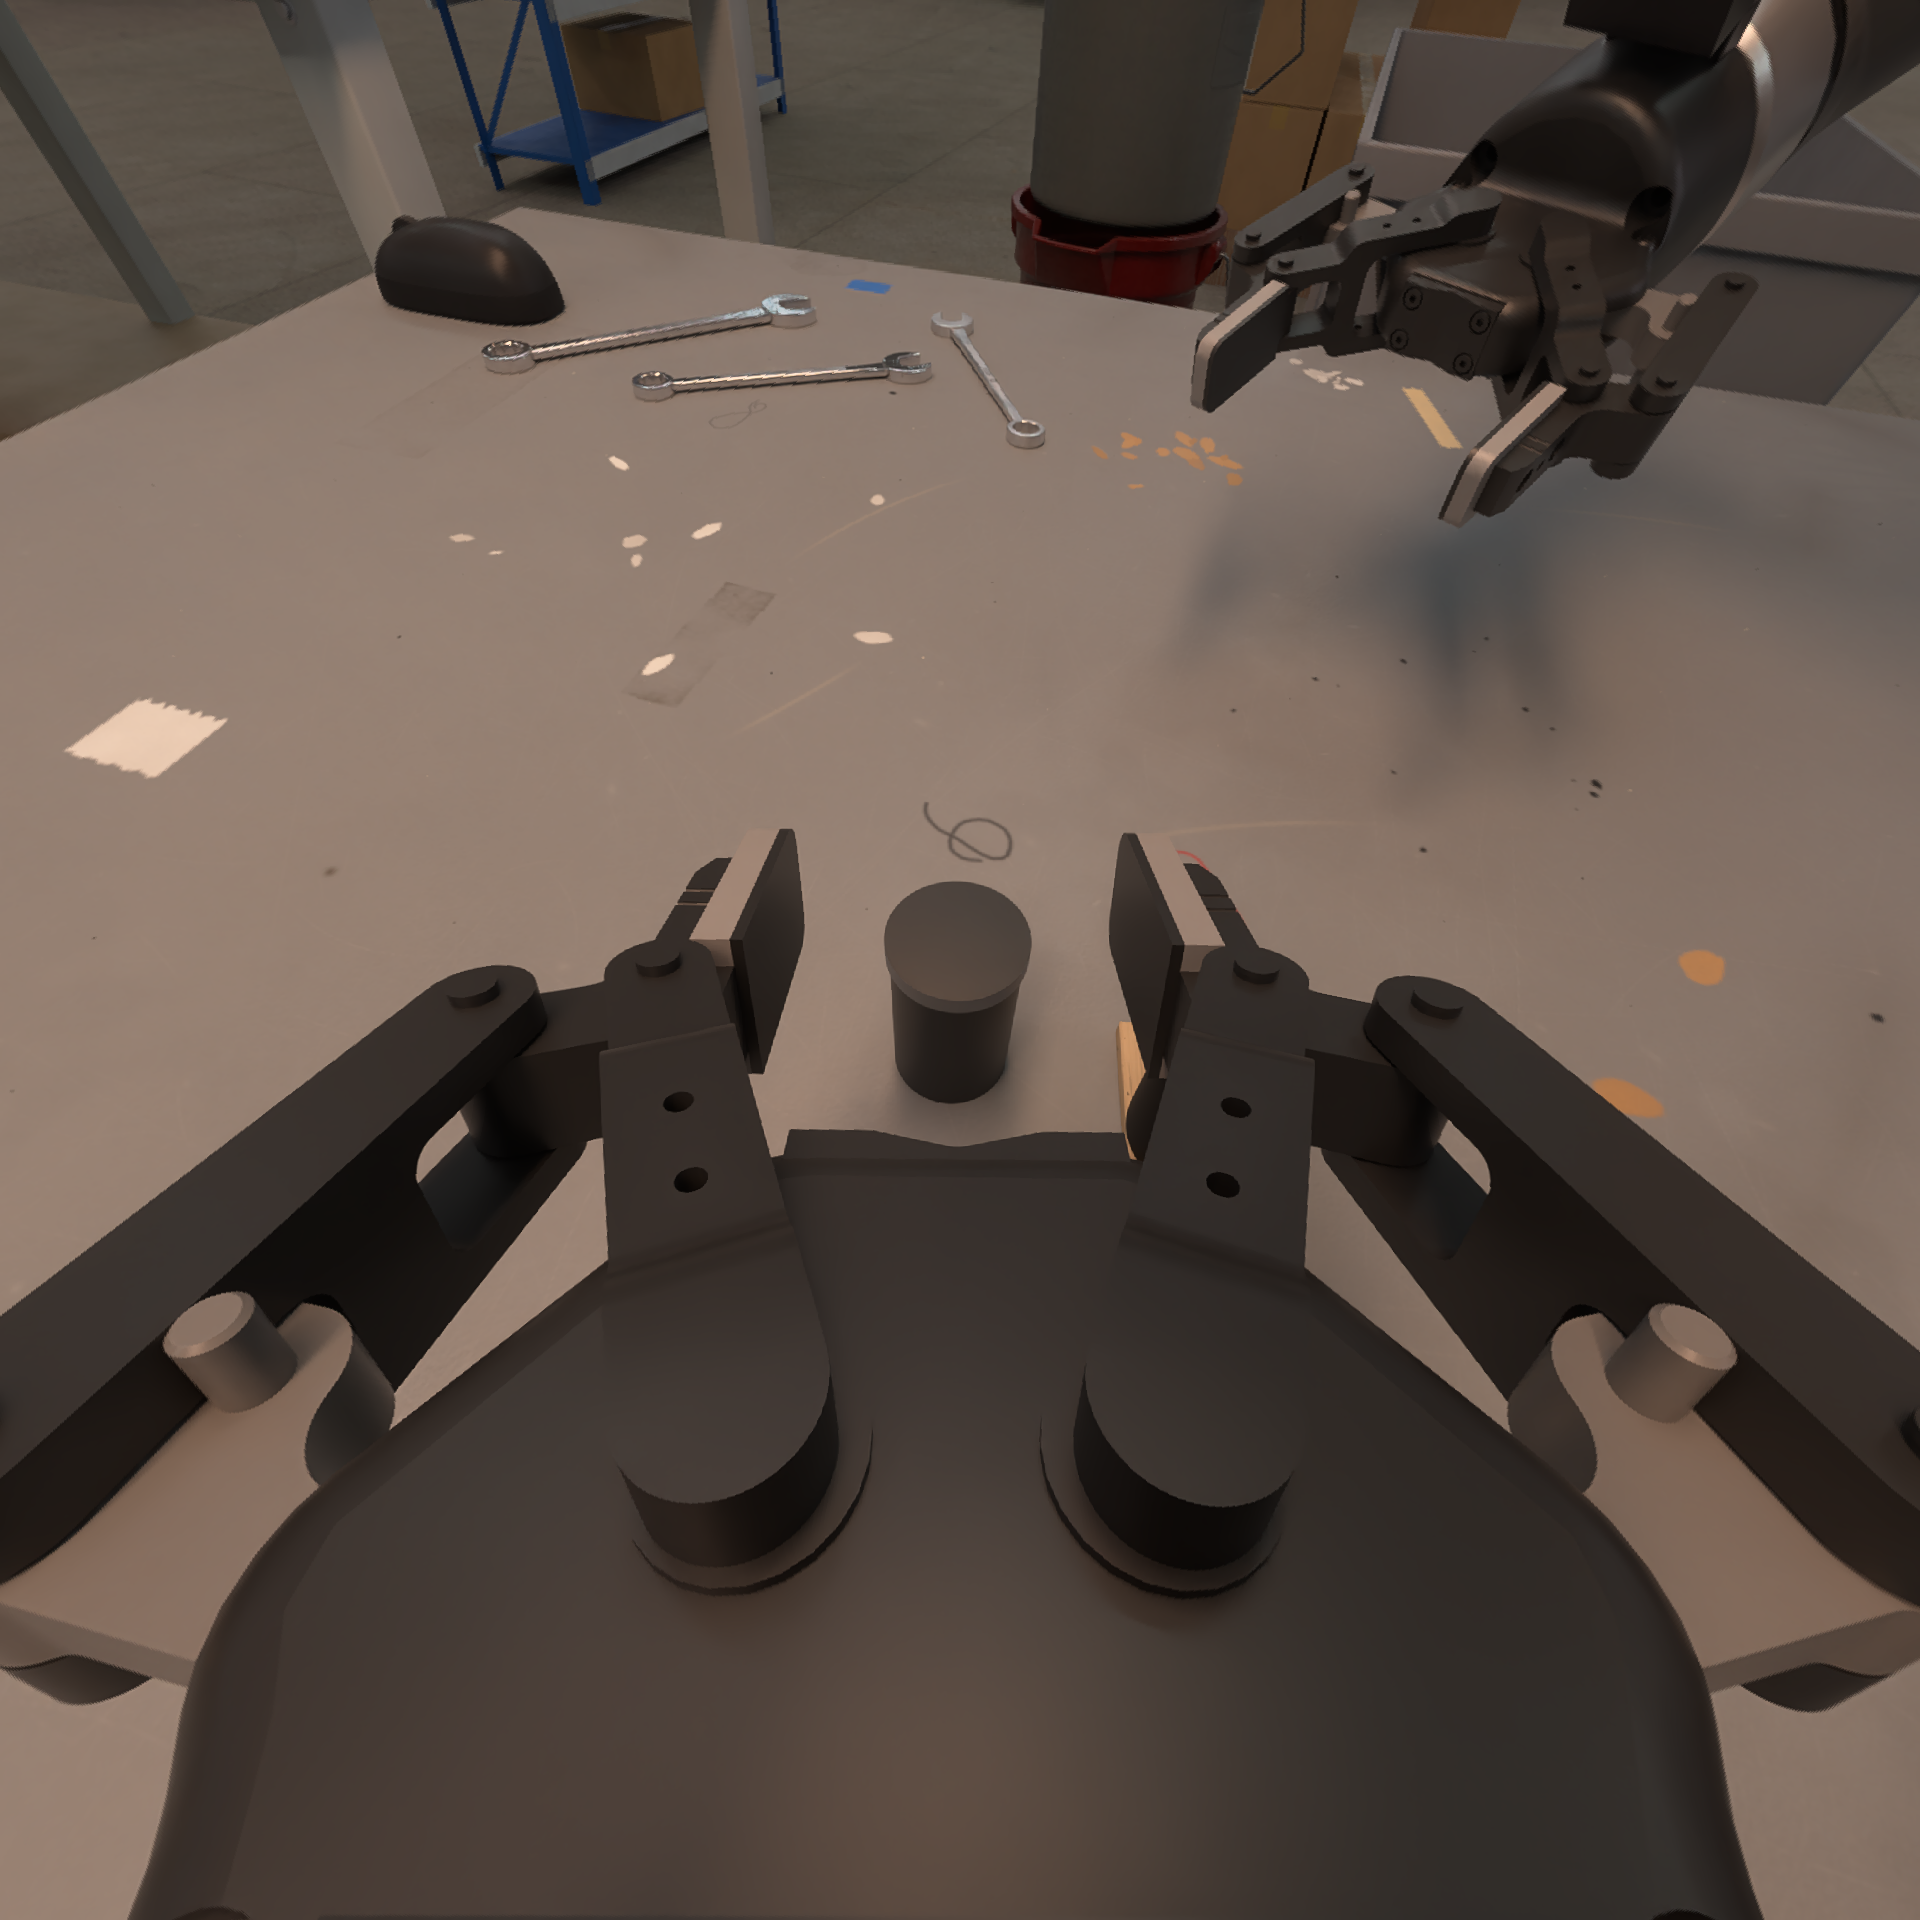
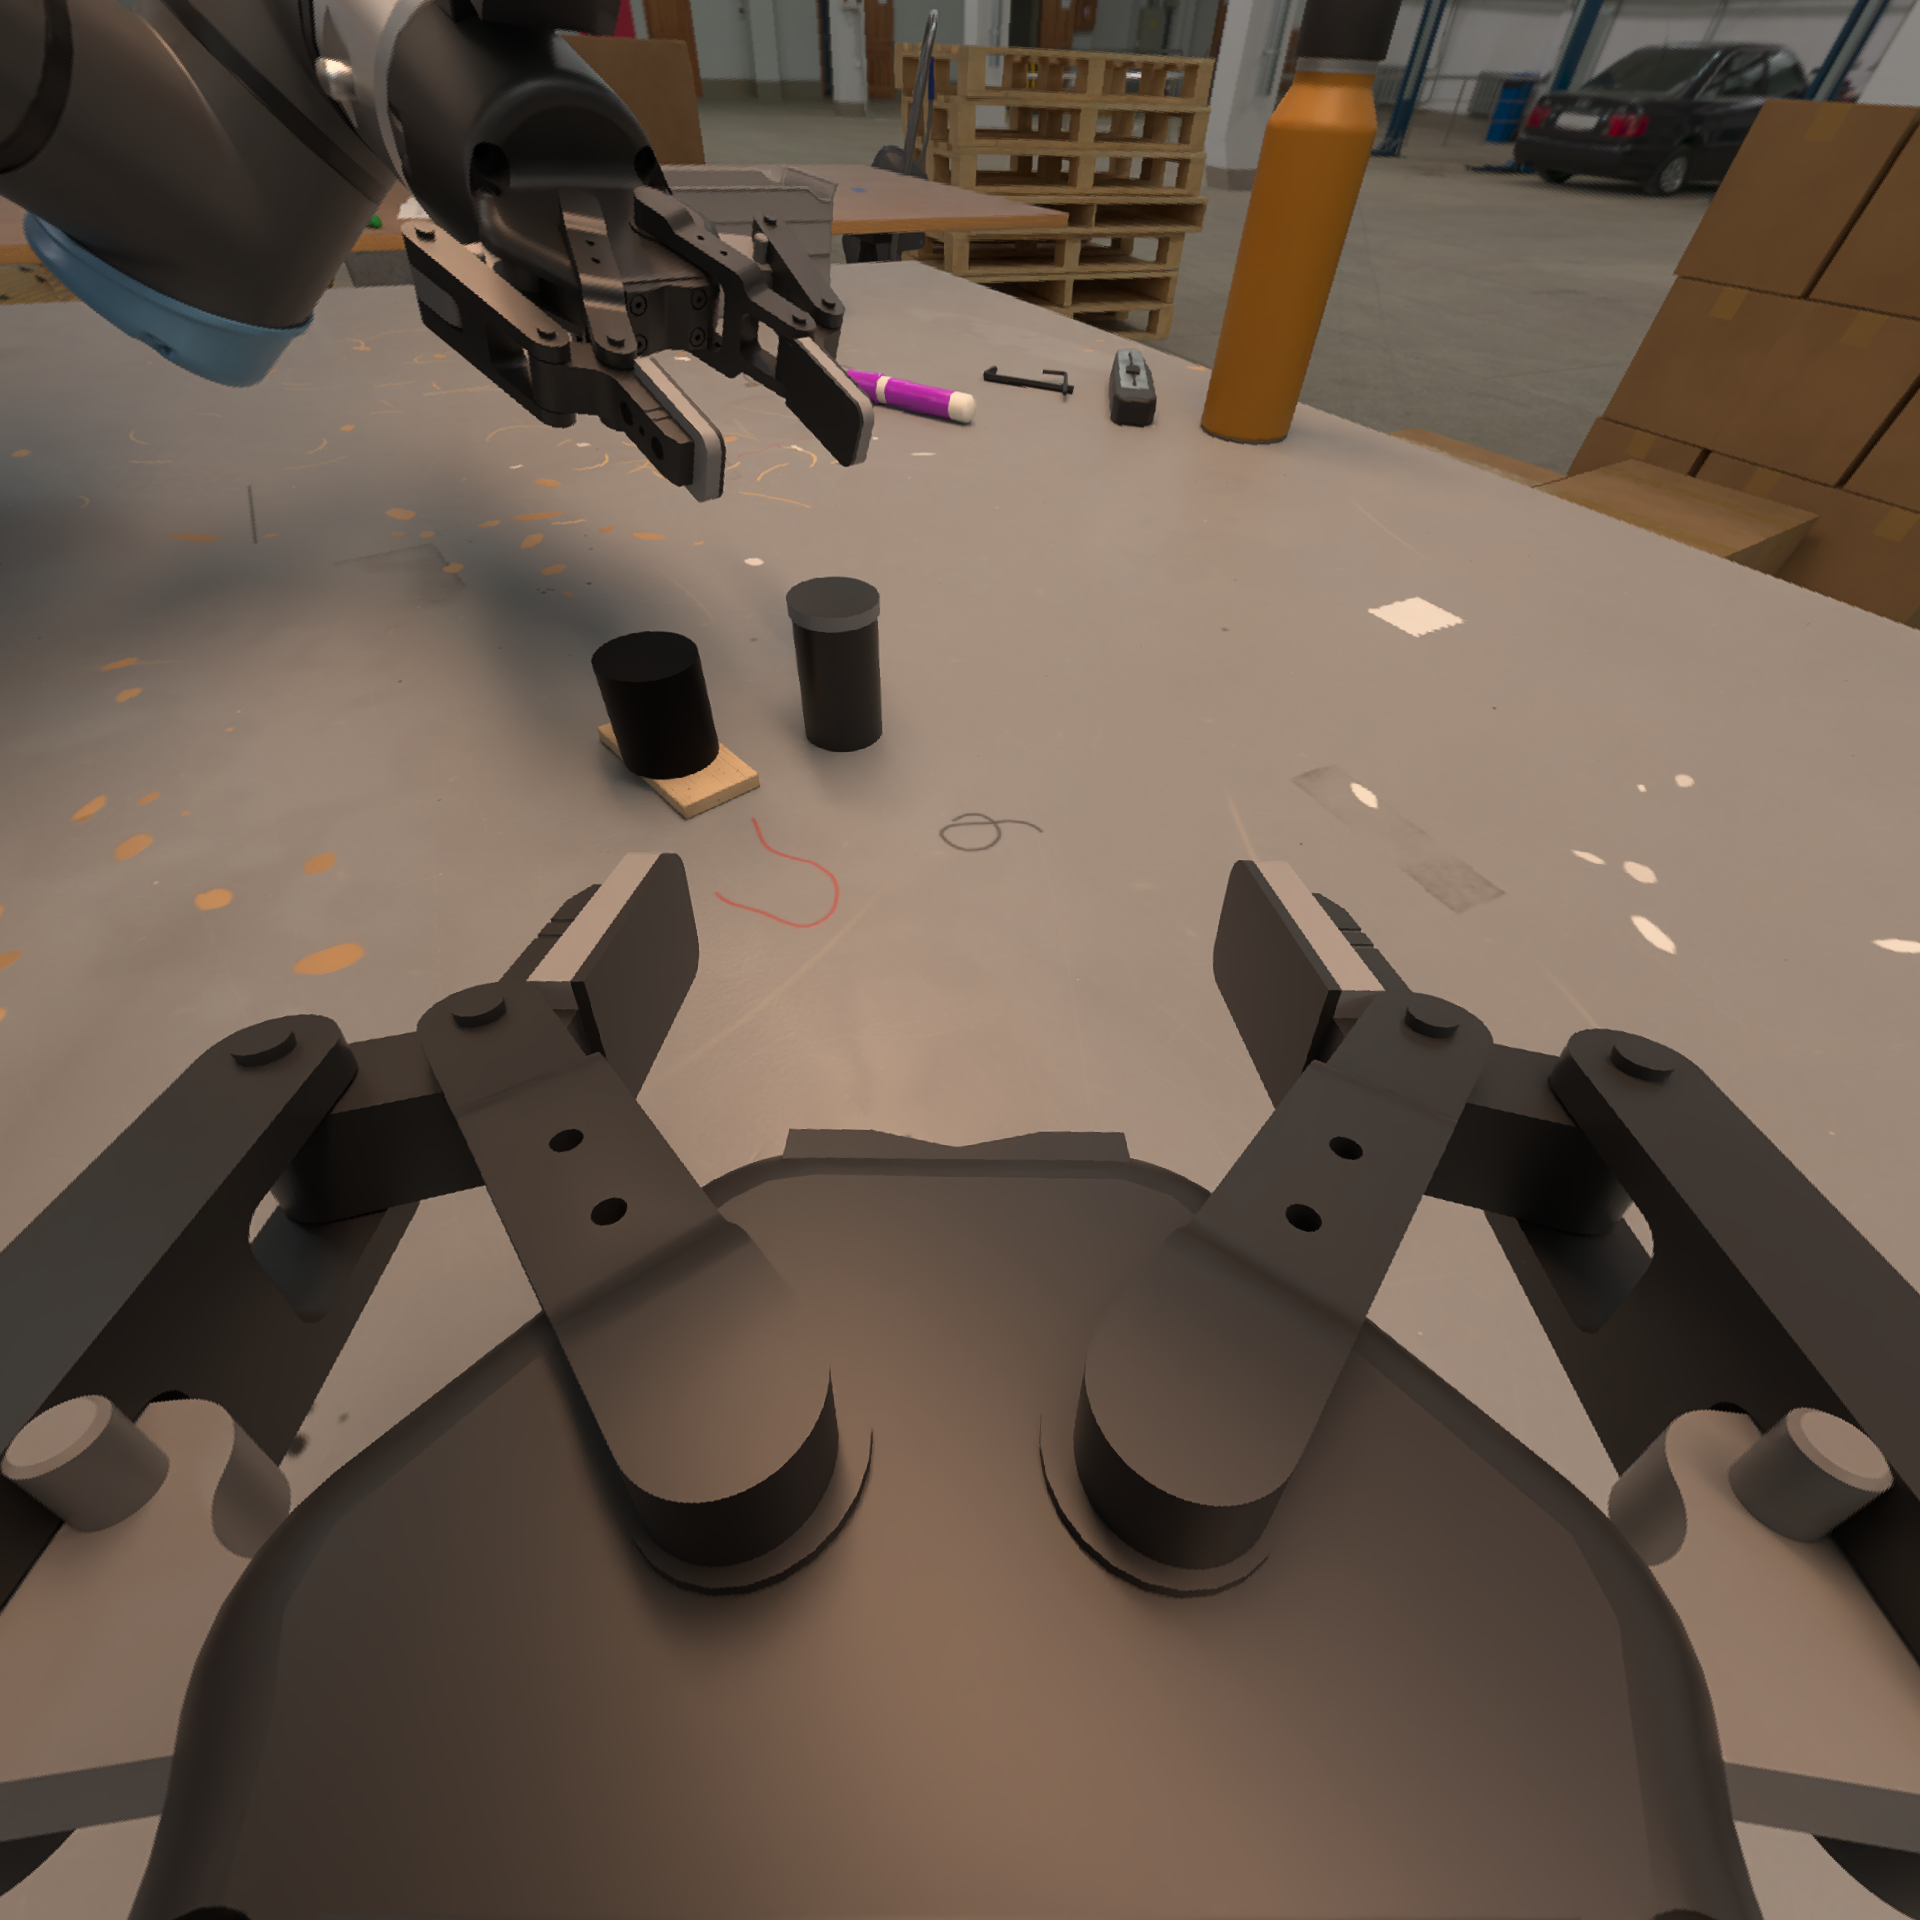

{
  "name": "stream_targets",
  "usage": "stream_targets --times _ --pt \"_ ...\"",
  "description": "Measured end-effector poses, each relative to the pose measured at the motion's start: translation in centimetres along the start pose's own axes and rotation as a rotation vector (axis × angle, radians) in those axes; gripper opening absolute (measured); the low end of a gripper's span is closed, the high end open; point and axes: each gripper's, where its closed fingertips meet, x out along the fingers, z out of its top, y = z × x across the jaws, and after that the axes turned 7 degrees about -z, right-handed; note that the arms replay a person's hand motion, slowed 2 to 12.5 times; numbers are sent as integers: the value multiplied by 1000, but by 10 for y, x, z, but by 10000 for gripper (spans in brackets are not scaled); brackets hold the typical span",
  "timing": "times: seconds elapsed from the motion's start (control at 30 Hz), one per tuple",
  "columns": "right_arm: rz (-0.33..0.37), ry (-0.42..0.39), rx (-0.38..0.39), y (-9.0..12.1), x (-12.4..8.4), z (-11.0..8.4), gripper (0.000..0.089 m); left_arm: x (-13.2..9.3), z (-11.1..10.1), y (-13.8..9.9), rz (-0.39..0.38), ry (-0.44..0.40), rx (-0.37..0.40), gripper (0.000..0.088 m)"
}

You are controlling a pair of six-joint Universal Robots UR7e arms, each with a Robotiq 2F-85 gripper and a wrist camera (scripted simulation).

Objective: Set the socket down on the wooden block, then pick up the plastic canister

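The plastic canister (image 1: 951,997), dark grey with a lidded top, stands upright on the table; it also shows in the right wrist view (image 2: 836,665). The black socket (image 2: 655,707) stands slightly tilted on the small wooden block (image 2: 717,784), just left of the canister. My left gripper (image 1: 956,862) is open and empty, and the canister sits between its fingers in its own view; in the right wrist view it (image 2: 781,468) hovers above and beyond both objects. A sliver of the block (image 1: 1127,1070) shows behind its right finger; the socket is hidden there. My right gripper (image 2: 956,883) is open and empty, well short of them.
Three wrenches (image 1: 779,374) and a black domed object (image 1: 468,275) lie at the far side. An orange bottle (image 2: 1288,260), a purple marker (image 2: 914,395), a hex key (image 2: 1029,379) and a small black tool (image 2: 1130,390) stand near the far table edge. The right gripper (image 1: 1335,447) hangs at upper right.
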Motion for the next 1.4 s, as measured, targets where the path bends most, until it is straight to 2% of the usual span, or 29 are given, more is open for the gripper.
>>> stream_targets --times 0.33,0.63,1.07,1.4 --pt "12 6 -10 5 2 0 854 3 -9 4 23 26 4 527" --pt "23 10 -11 9 4 0 854 9 -7 6 42 22 21 521" --pt "35 54 -27 15 8 -6 854 19 -12 4 29 65 45 485" --pt "49 78 -8 18 9 -8 854 19 -13 6 24 58 34 490"
